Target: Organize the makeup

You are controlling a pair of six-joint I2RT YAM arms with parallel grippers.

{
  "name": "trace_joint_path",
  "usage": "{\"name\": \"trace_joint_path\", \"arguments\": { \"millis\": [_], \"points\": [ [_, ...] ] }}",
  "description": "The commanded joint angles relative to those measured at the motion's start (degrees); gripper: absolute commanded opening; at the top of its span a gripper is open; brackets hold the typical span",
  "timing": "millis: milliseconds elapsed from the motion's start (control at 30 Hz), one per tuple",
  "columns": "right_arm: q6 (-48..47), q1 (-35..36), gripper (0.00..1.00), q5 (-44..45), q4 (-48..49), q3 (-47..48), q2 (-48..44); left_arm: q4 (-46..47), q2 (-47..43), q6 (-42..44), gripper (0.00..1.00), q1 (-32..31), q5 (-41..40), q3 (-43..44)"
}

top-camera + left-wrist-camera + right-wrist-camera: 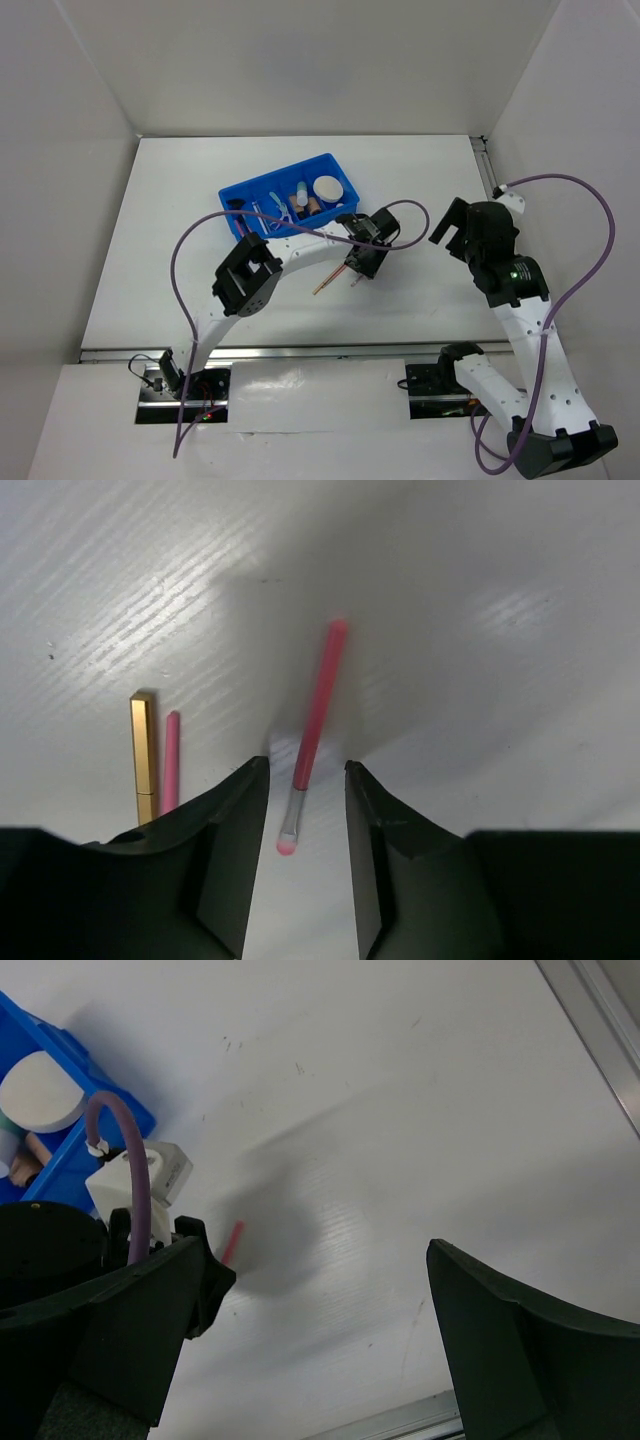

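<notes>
Parted left fingers (232,830) flank a pink pencil (318,708)

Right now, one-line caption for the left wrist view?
Open left gripper straddles a pink pencil on the table; gold stick and second pink pencil beside.

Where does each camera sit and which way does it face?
Top external: above and behind, looking down on table, blue bin, left arm, right arm.
Left wrist: down through the open left gripper at a pink pencil.
Right wrist: past the open right gripper toward bin and left arm.
Shared: bin, in top and right wrist.
</notes>
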Motion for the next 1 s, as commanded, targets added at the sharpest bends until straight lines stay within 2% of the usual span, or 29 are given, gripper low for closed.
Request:
{"name": "trace_joint_path", "arguments": {
  "millis": [0,33,167,200,233,433,567,700,833,967],
  "points": [
    [0.6,-0.3,1.0,0.5,-0.5,1.7,-0.3,-1.5,1.9,0.9,0.49,-1.0,-4.1,1.9],
    [0.6,-0.3,1.0,0.5,-0.5,1.7,-0.3,-1.5,2.6,0.9,0.48,-1.0,-4.7,1.9],
    [0.6,-0.3,1.0,0.5,0.0,1.7,0.2,-1.5,3.1,0.9,0.27,-1.0,-4.7,1.9],
    [0.6,-0.3,1.0,0.5,0.0,1.7,0.7,-2.1,3.1,0.9,0.17,-1.5,-4.7,1.9],
    [0.6,-0.3,1.0,0.5,0.0,1.7,0.7,-2.1,3.1,0.9,0.13,-1.5,-4.7,1.9],
    [0.6,-0.3,1.0,0.0,1.1,1.7,1.2,-3.3,2.1,1.6,0.0,-1.5,-6.0,3.1],
    [0.6,-0.3,1.0,0.0,1.1,1.7,1.2,-4.7,-1.0,1.6,0.0,-1.5,-6.7,3.8],
    [0.1,-0.3,1.0,0.0,1.1,2.2,1.2,-5.5,-8.5,2.9,0.0,-1.0,-7.3,2.1],
    [0.1,-0.3,1.0,0.5,1.1,2.2,0.7,-5.5,-17.8,1.3,0.0,3.2,-5.0,-3.6],
    [-0.6,-0.3,1.0,0.5,1.7,2.2,0.7,-4.8,-26.5,-0.9,0.0,11.6,-2.1,-9.7]
  ]
}}
